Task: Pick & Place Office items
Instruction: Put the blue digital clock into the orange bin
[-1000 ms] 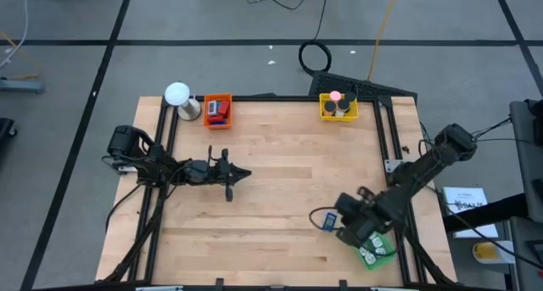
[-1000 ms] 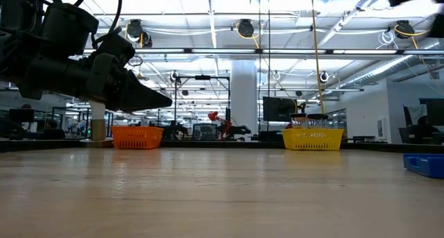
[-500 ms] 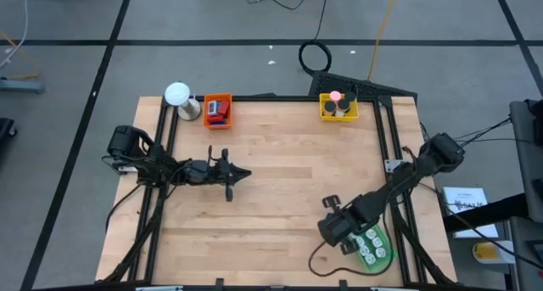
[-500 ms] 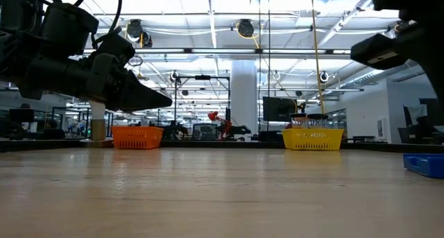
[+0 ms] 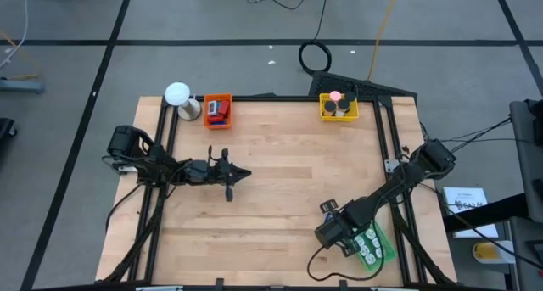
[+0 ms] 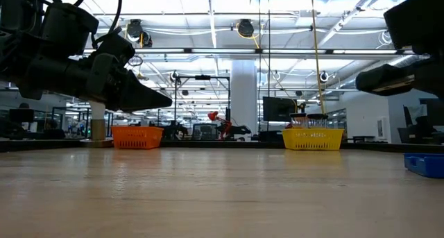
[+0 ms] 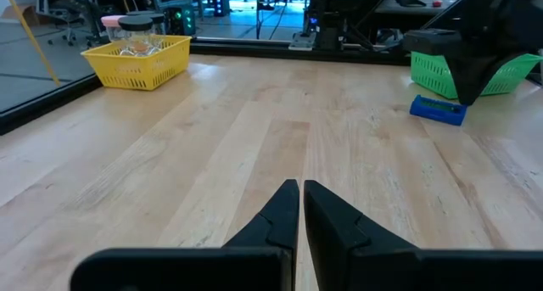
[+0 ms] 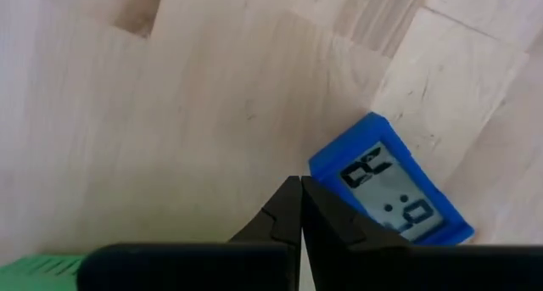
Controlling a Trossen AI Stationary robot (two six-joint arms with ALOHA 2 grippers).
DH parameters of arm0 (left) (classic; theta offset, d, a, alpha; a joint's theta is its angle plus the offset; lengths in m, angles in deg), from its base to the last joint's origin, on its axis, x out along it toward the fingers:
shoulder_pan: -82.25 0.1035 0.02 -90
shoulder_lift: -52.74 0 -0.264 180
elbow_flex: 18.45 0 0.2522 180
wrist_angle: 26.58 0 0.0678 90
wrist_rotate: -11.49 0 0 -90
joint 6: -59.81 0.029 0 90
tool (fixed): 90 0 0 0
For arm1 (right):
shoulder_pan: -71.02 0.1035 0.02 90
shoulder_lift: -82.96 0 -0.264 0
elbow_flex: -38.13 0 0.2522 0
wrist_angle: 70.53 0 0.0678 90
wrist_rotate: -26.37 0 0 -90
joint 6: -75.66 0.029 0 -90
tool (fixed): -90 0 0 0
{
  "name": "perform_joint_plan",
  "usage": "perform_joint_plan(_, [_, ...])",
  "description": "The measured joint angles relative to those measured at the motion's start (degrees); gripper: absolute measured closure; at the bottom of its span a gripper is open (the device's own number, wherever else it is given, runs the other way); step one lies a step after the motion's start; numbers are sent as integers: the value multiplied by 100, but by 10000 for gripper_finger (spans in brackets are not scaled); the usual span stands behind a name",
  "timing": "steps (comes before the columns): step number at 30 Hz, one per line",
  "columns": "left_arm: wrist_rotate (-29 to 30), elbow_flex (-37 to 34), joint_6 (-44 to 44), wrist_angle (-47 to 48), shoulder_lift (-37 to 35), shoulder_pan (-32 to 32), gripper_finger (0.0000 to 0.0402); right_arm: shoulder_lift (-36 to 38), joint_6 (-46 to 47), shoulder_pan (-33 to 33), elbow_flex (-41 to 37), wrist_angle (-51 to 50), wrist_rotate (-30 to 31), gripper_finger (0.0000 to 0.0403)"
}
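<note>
Two arms over the wooden table (image 5: 280, 181). L gripper (image 5: 242, 174) hangs mid-left of the table, fingers (image 7: 284, 210) pressed together, nothing between them — well clear of every tray.

R gripper (image 8: 300, 208) is low at the near-right corner, pointed down at the wood, tips closed on each other w/ nothing pinched. In the high view its head sits just beside the green tray (image 5: 379, 253).

Blue piece (image 8: 390, 193) — small rectangle w/ a display face, digits showing — lies flat on the table just beside the R tips; touching or a hair apart, can't tell. Same piece shows in the L wrist view (image 7: 438, 109), lying on the wood in front of the green tray (image 7: 441, 75), and at the right edge of the low view (image 6: 424, 164).

Green tray holds several white-faced pieces, approx six; detail too small.

Far edge: orange tray (image 5: 218, 110) w/ blue and red pieces inside; yellow tray (image 5: 338, 107) w/ jars with pink and black lids (image 5: 343, 107). White ball-topped object (image 5: 178, 96) stands just beside the orange tray, inside the frame rail.
</note>
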Motion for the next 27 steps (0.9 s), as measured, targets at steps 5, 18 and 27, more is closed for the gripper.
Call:
perform_joint_plan(5, [0, 0, 0, 0, 0, 0, 376, 1, 25, -106, 2, 61, 462, 402])
perform_joint_plan(18, [0, 0, 0, -1, 0, 0, 376, 236, 2064, -796, 2, 64, 1220, 372])
perform_joint_plan(27, [0, 0, -2, -4, 0, 0, 376, 366, 2445, -470, 4, -648, 886, 210])
